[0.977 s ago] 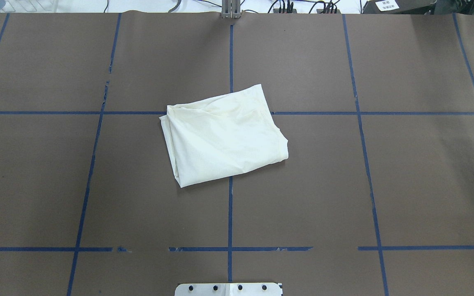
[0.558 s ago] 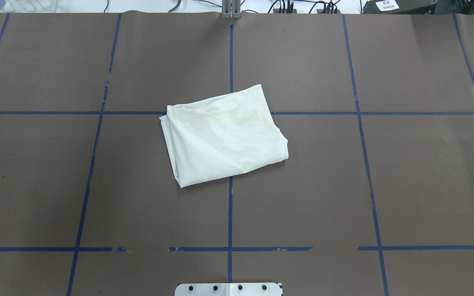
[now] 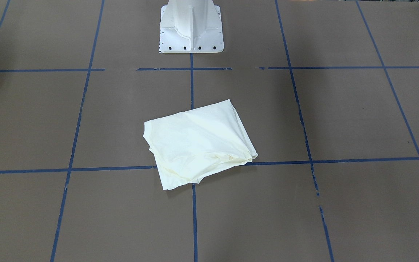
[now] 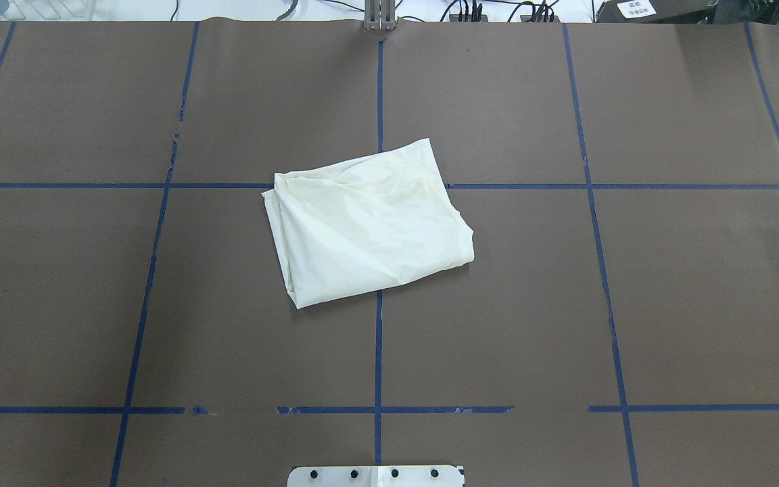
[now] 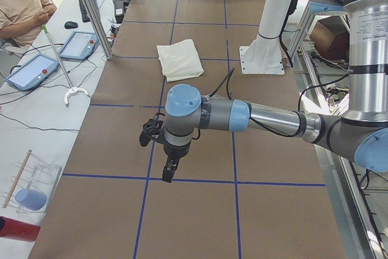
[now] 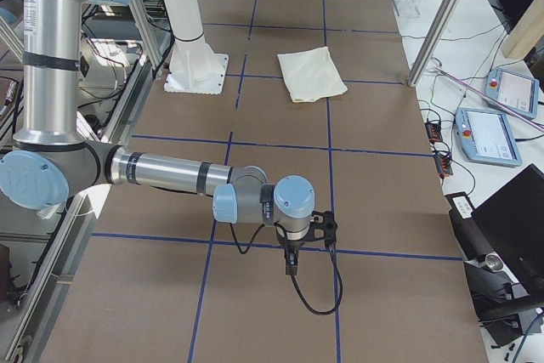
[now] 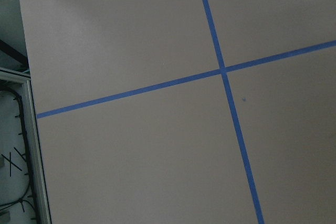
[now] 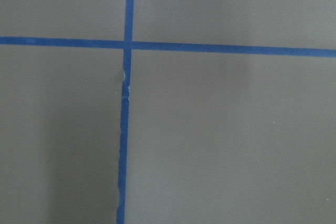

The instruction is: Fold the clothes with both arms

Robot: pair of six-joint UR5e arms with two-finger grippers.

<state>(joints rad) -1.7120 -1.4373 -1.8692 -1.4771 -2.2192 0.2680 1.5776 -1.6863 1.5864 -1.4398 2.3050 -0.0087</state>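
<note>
Left gripper (image 5: 169, 173) and right gripper (image 6: 291, 263) hanging over opposite ends of the table (image 4: 633, 304), well apart from the T-shirt (image 4: 369, 223), likely to leave the finished fold clear; open or closed, impossible to tell. Visible only from the side views; from overhead and front, just the shirt, folded compact at table centre, print hidden

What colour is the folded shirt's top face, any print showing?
The folded shirt is plain cream-white, no print visible; clearest in the overhead exterior view.
</note>
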